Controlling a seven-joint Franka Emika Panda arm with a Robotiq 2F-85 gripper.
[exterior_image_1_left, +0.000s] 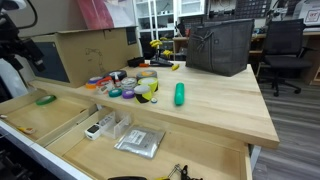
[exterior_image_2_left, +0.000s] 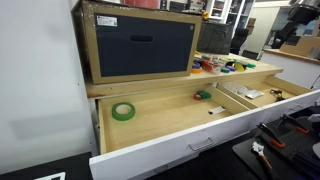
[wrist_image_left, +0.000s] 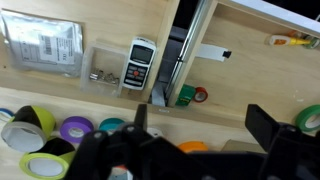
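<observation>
Spread gripper (wrist_image_left: 200, 140) hangs over the drawer beside tape rolls (wrist_image_left: 66, 128); a careless descent could knock 1 roll in.

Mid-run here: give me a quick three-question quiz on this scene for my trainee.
1. True or false: the drawer under the tabletop is pulled open.
2. Multiple choice: where does the green tape roll lie? A) on the tabletop B) in the drawer C) in the gripper
3. Short answer: in the wrist view, is the gripper open or shut?

Key: 1 true; 2 B; 3 open, with nothing gripped.
</observation>
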